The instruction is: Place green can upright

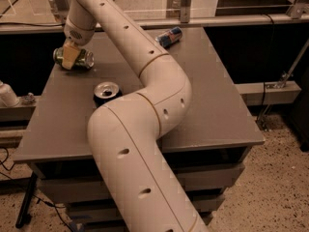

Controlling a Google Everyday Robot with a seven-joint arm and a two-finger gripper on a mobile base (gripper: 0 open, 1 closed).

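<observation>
The tool (70, 57), seemingly matt tan plastic, sat at the glossy metal green can (86, 58) on the smooth, matt tabletop (212, 105).

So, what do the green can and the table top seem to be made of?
The green can, lying on its side at the far-left corner of the table with the gripper at its middle, looks like thin metal, probably aluminium: glossy printed green body, silvery end rim. The table top looks matte grey-brown, maybe laminate or painted board; no grain shows, so it stays open.
</observation>
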